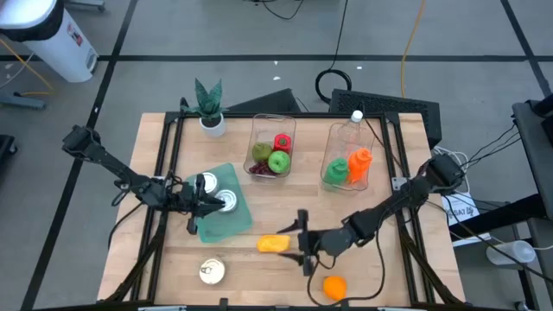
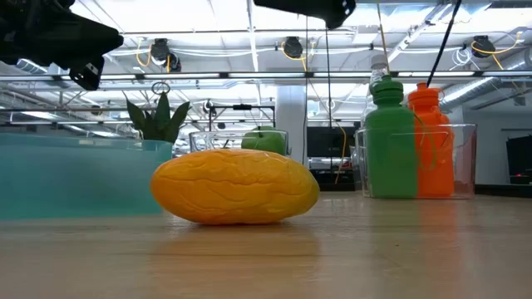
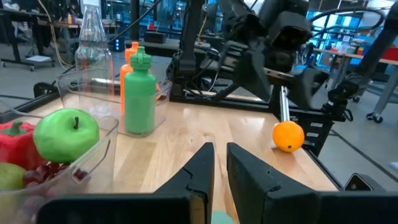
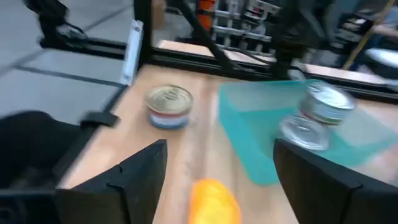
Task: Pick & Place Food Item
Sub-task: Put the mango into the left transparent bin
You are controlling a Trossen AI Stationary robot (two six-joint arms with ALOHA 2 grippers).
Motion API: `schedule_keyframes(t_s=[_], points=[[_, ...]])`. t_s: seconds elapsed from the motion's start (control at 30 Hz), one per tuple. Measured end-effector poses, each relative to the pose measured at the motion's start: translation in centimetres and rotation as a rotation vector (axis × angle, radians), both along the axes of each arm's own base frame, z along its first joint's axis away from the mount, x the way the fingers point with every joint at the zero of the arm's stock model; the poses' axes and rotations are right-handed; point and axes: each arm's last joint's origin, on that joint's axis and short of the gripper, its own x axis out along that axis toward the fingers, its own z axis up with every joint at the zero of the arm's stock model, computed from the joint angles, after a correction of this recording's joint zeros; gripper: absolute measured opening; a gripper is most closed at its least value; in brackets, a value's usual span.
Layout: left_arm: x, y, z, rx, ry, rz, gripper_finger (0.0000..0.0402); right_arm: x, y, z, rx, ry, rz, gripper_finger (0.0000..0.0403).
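Right claw point(image 1: 301, 242), fingers spread wide and holding nothing, poised over the front of the worktop point(image 1: 259, 276). Directly ahead of it, between the lines of its two fingers but untouched, lies the yellow food item point(image 1: 274, 244), resting on the bare wood. Judged from this, the pick is not yet made: the claw is aligned for a grasp, and closing, lifting and placing all remain. Which container is the destination cannot be told.

The yellow food item is a smooth, oblong, mango-like piece with shallow veined ridges, lying on its long side, glossy and apparently rigid plastic.

Beyond the item from the right claw stands the teal tray point(image 1: 223, 207), holding two cans point(image 1: 226, 202); a third can point(image 1: 212, 271) sits to one side, nearer the worktop's front edge. Behind the right claw lies an orange point(image 1: 334, 286). The left claw point(image 1: 210, 201), fingers shut and empty, waits over the teal tray.
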Motion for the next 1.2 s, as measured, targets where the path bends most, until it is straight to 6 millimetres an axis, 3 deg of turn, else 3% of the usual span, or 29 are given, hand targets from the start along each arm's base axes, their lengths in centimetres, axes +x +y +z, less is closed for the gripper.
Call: schedule_keyframes(t_s=[0.1,0.23,0.47,0.77,1.0,1.2], points=[[0.0,0.0,0.0,-0.008,0.001,0.0,0.005,1.2,1.1,-0.6,0.056,0.022,0.048,0.0303],[0.0,0.0,0.0,-0.019,0.001,-0.005,0.005,2.4,1.9,-3.2,0.056,0.094,0.073,0.0338],[0.0,0.0,0.0,-0.016,0.005,-0.015,0.005,3.1,1.9,-6.2,-0.015,0.158,0.064,0.0395],[0.0,0.0,-0.1,-0.013,0.008,-0.015,0.005,3.7,0.4,-7.7,-0.065,0.242,0.051,0.0397],[0.0,0.0,-0.1,-0.008,0.014,-0.016,0.005,4.4,-2.0,-8.1,-0.001,0.315,0.011,0.0398],[0.0,0.0,-0.1,0.007,0.014,-0.016,0.005,4.8,-2.5,-8.7,0.031,0.341,0.056,0.0397]])
